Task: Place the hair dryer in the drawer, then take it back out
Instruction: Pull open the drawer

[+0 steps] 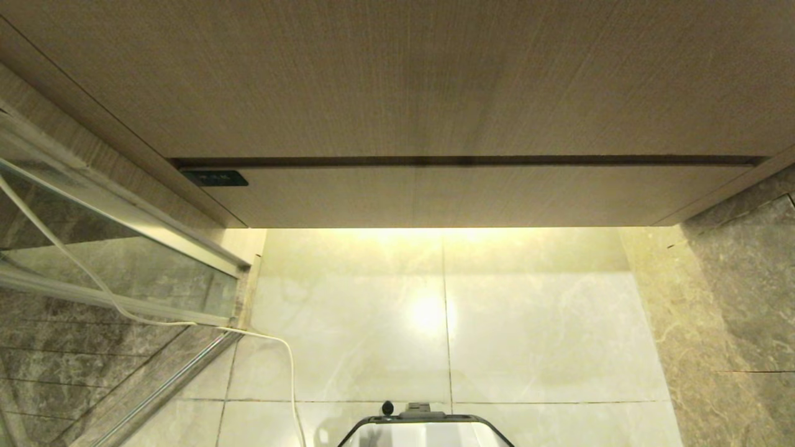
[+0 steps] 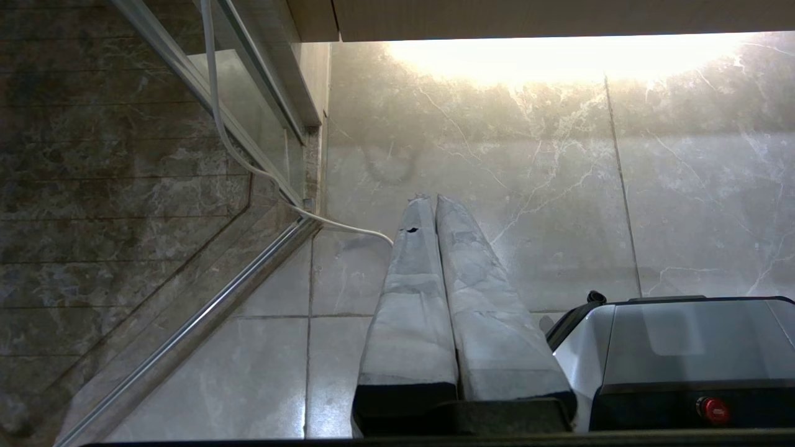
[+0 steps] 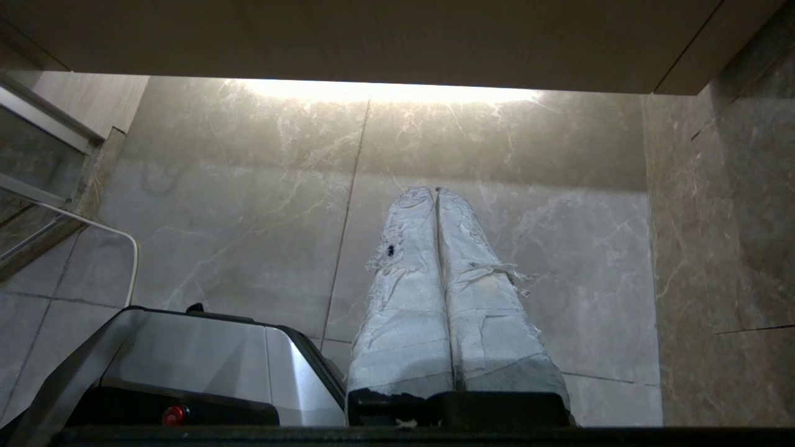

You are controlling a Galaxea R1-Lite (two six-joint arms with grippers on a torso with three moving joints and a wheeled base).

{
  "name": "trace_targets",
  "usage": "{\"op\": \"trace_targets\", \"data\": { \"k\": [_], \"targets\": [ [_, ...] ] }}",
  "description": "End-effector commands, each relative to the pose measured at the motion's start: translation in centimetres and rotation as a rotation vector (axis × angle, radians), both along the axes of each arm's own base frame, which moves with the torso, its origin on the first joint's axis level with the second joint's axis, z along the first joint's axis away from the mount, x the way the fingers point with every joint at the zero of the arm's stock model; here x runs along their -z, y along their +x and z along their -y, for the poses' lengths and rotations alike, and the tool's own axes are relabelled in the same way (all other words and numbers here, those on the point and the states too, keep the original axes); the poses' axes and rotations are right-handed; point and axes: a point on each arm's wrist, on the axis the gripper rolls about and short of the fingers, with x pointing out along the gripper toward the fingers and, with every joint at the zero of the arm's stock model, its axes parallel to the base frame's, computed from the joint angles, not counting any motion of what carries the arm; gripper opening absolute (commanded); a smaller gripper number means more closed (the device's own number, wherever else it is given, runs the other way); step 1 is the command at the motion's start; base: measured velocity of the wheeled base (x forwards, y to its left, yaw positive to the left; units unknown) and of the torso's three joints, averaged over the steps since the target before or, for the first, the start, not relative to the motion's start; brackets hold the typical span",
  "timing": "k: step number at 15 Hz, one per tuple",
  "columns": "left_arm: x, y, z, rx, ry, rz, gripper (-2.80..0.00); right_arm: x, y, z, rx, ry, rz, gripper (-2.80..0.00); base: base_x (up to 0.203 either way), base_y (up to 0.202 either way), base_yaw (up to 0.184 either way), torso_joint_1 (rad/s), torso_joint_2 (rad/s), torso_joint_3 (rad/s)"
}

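A wide wood-grain cabinet front (image 1: 397,74) fills the upper part of the head view, and below a dark seam sits the shallow handleless drawer (image 1: 472,195), closed. A small dark label (image 1: 215,179) marks its left end. Pale glossy floor tiles (image 1: 534,323) lie beneath, lit from under the cabinet. A white cable (image 1: 273,338) trails across the left, past a glass panel (image 1: 124,267). The robot's base (image 1: 425,428) shows at the bottom edge.

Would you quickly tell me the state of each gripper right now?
Left gripper: closed, holding nothing, hanging above the floor tiles.
Right gripper: closed, holding nothing, also above the floor.
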Motion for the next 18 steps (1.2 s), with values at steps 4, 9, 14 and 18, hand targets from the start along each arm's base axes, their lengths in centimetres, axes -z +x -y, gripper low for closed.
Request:
{"op": "trace_targets", "data": {
  "k": [4, 9, 14, 18],
  "targets": [
    [0.0, 0.0, 0.0, 0.000, 0.000, -0.002, -2.80, 1.2, 0.0, 0.0, -0.001, 0.000, 0.000, -2.80, 0.000, 0.000, 0.000, 0.000, 0.00, 0.000],
    [0.0, 0.0, 0.0, 0.000, 0.000, -0.002, -2.80, 1.2, 0.0, 0.0, -0.001, -0.005, 0.001, -2.80, 0.000, 0.000, 0.000, 0.000, 0.00, 0.000],
    [0.0, 0.0, 0.0, 0.000, 0.000, -0.002, -2.80, 1.1, 0.0, 0.0, 0.001, -0.059, 0.001, -2.80, 0.000, 0.000, 0.000, 0.000, 0.00, 0.000],
    [0.0, 0.0, 0.0, 0.000, 0.000, -0.002, -2.80, -5.1, -2.9, 0.4, 0.019, -0.048, 0.156, -2.80, 0.000, 0.000, 0.000, 0.000, 0.00, 0.000]
  ]
}}
